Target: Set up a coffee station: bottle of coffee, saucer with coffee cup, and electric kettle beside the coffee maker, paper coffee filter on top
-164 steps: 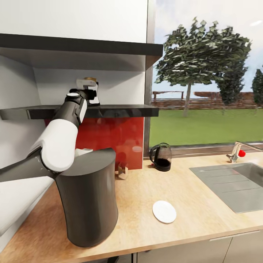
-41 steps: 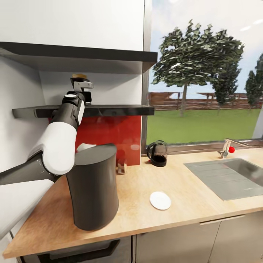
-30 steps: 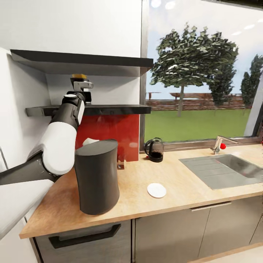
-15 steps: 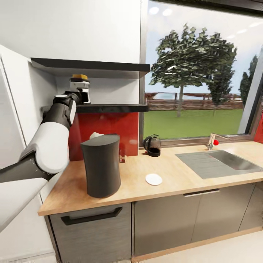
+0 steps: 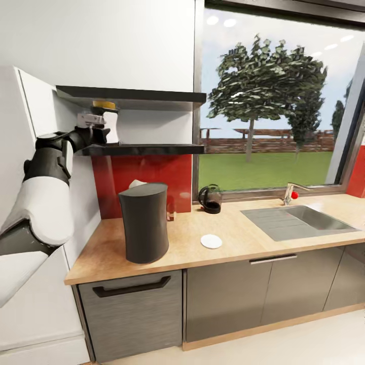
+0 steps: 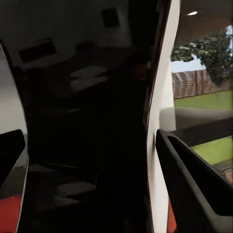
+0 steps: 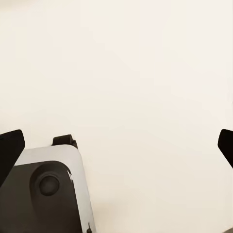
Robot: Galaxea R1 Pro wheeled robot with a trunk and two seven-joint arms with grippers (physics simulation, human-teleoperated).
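Head view: wooden countertop point(image 5: 253, 238) under a big window, with the coffee maker point(image 5: 145, 222), saucer point(image 5: 211, 241) and electric kettle point(image 5: 209, 198) on it. The left gripper point(image 5: 104, 128) is clamped on the bottle of coffee point(image 5: 105, 120) at the shelf point(image 5: 152, 149).

Left wrist: dark bottle surface between the fingers point(image 6: 194, 189).

Right wrist: right gripper point(image 7: 116, 145) spread wide before a blank pale surface.

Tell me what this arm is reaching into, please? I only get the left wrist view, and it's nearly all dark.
Observer: The left gripper is up at the kitchen shelf, at the bottle of coffee.
Operator: Has it grabbed it?
Observer: Its fingers flank the bottle; whether they are clamped I cannot tell.
Operator: What's below?
Observer: A dark coffee maker stands on the countertop.
Operator: Anything else there?
Observer: A white saucer lies bare, to the right of the coffee maker.
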